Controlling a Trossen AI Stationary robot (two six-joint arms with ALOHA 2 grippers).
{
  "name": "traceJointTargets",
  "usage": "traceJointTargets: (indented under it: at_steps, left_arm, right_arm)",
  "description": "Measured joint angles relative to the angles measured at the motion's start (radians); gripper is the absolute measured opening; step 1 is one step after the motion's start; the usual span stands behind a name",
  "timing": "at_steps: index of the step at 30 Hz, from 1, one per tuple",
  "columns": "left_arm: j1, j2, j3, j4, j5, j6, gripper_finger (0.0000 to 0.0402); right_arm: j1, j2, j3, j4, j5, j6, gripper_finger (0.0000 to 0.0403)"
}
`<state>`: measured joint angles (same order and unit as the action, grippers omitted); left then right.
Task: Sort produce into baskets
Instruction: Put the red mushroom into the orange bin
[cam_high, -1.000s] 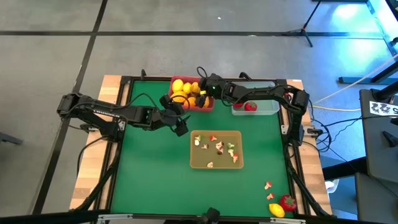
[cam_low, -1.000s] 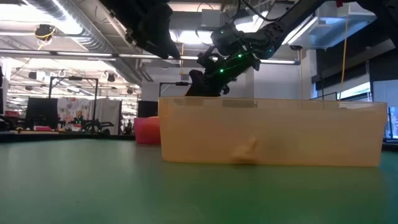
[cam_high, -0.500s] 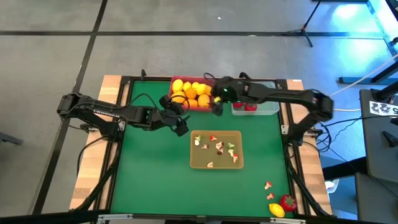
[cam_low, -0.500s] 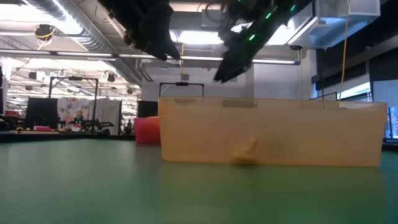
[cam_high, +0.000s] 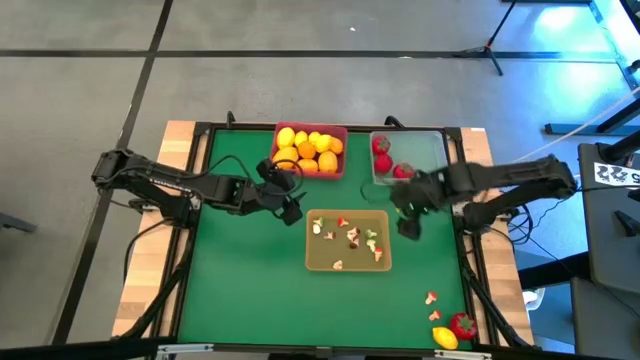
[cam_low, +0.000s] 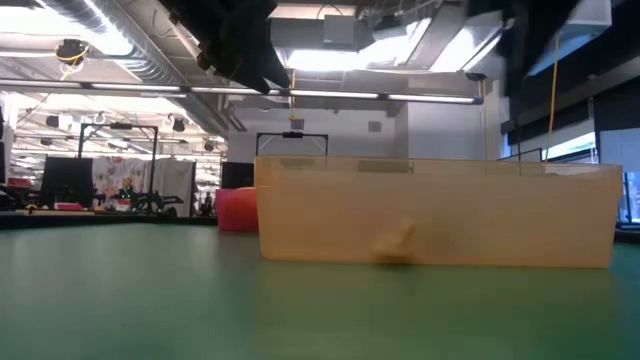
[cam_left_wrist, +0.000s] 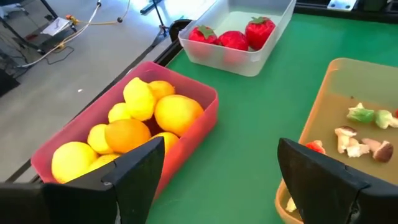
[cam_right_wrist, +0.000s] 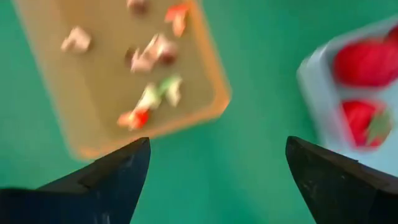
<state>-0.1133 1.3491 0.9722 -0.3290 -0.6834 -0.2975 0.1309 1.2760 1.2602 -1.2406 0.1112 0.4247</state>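
High view examined, near edge first. Noted green table on wooden base. Found four loose pieces of produce at near right corner. Found tan basket mid-table with small bits. Observed left gripper beside its left, jaws wide, empty; right gripper just off its right, jaws wide, empty. Counted three red fruits in clear basket, about nine yellow-orange fruits in pink-red basket at far edge. Recorded grey floor beyond.
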Motion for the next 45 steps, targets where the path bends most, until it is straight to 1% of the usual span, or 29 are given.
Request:
traceJointTargets:
  at_steps: [5, 9, 12, 15, 19, 24, 26, 30, 37, 41, 45]
  left_arm:
    - [-0.027, 0.003, 0.000, -0.002, 0.000, -0.056, 0.0308]
    - [-0.057, 0.010, -0.001, -0.005, 0.000, -0.114, 0.0308]
    - [-0.086, 0.020, -0.001, -0.005, -0.001, -0.163, 0.0308]
    - [-0.123, 0.037, -0.001, -0.002, -0.001, -0.180, 0.0308]
    - [-0.163, 0.071, -0.001, 0.003, 0.000, -0.225, 0.0308]
    - [-0.188, 0.115, -0.001, 0.003, 0.001, -0.283, 0.0308]
    - [-0.193, 0.129, -0.001, 0.008, 0.000, -0.307, 0.0308]
    - [-0.194, 0.148, -0.001, 0.007, 0.000, -0.328, 0.0308]
    - [-0.194, 0.150, -0.001, 0.006, 0.000, -0.334, 0.0309]
    - [-0.193, 0.150, -0.001, 0.004, 0.000, -0.333, 0.0309]
    - [-0.193, 0.150, -0.001, 0.004, 0.000, -0.331, 0.0309]
  right_arm:
    - [0.210, -0.004, -0.001, -0.070, -0.001, 0.259, 0.0370]
    - [0.359, 0.003, -0.007, -0.058, 0.001, 0.400, 0.0370]
    - [0.455, 0.006, -0.039, -0.033, -0.002, 0.516, 0.0370]
    - [0.549, 0.009, -0.089, -0.020, -0.013, 0.640, 0.0370]
    - [0.657, 0.013, -0.195, 0.061, -0.030, 0.786, 0.0369]
    - [0.752, 0.012, -0.344, 0.265, -0.077, 0.945, 0.0369]
    - [0.774, 0.012, -0.401, 0.355, -0.110, 1.004, 0.0362]
    - [0.811, 0.012, -0.497, 0.487, -0.142, 1.093, 0.0326]
    - [0.826, 0.027, -0.573, 0.606, -0.149, 1.114, 0.0230]
    - [0.826, 0.075, -0.594, 0.618, -0.178, 1.114, 0.0188]
    - [0.826, 0.128, -0.595, 0.636, -0.233, 1.113, 0.0163]
